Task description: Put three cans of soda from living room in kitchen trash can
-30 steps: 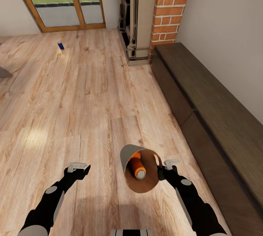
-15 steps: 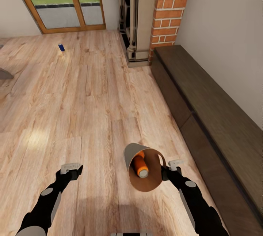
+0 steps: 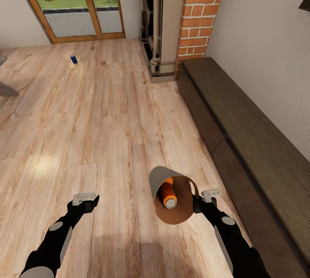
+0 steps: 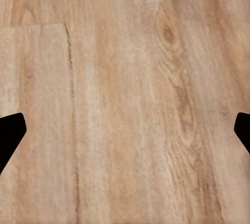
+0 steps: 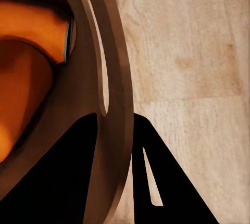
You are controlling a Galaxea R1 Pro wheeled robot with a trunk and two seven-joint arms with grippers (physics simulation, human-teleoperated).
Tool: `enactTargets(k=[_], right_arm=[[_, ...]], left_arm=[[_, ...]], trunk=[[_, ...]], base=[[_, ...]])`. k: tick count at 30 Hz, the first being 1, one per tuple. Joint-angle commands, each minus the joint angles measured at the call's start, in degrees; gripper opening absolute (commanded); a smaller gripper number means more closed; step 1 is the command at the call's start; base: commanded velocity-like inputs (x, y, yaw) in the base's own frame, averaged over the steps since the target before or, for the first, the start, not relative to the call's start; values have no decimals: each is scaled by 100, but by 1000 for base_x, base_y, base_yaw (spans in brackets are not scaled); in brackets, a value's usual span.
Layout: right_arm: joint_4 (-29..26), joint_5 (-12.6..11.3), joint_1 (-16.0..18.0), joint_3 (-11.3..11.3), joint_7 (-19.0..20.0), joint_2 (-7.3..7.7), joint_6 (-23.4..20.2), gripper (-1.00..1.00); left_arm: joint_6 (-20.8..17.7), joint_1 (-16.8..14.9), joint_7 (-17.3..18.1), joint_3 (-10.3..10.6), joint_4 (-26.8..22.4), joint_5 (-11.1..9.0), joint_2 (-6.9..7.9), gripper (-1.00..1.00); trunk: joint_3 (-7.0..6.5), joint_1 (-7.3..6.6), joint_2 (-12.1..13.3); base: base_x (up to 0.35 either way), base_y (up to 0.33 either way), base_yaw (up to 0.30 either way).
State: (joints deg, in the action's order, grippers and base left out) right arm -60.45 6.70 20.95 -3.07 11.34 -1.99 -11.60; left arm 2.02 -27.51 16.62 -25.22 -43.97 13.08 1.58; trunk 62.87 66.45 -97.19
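Blue can [image 3: 73, 59] standing upright on floor [image 3: 107, 118] far ahead and leftward near glass doors [image 3: 69, 2], lying closer to spread, empty left end effector [image 3: 84, 196], right end effector [image 3: 202, 198] pinching rim of tilted trash can [image 3: 173, 198] carrying orange cans [image 3: 167, 194].

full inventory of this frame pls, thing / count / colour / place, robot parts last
tash can: 1, grey-tan outside, coppery-brown inside, tipped with mouth toward camera, held at its rim by the right claw
orange soda can: at least 1, orange with silvery top, inside the tash can
blue soda can: 1, dark blue, on the floor far off near the glass doors
floor: 1, light wood planks
glass doors: wood-framed, far wall
fireplace: red brick, far right
low cabinet: 1, dark brown, along right wall
left claw: black, open, holding nothing, over floor
right claw: black, shut on tash can rim
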Motion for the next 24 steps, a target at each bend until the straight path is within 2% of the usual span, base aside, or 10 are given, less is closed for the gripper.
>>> enactTargets(k=[1, 6, 12, 24], right_arm=[[-7, -45, -12, 0, 36, -2, 1, -100], [-3, -46, -69, 0, 42, -9, 22, -100], [24, -46, -94, -1, 37, -10, 280, -100], [137, -46, -98, -1, 42, -17, 323, -100]], left_arm=[[2, 0, 0, 0, 1, 1, 0, 100], [3, 0, -2, 0, 2, 8, 0, 100], [1, 0, -7, 1, 12, 17, 0, 100], [-14, 0, 0, 0, 35, 26, -7, 100]], trunk=[[-28, -23, 41], [-162, -133, 242], [-324, -264, 483], [-648, -528, 964]], base=[[0, 0, 0], [0, 0, 0], [0, 0, 0], [0, 0, 0]])
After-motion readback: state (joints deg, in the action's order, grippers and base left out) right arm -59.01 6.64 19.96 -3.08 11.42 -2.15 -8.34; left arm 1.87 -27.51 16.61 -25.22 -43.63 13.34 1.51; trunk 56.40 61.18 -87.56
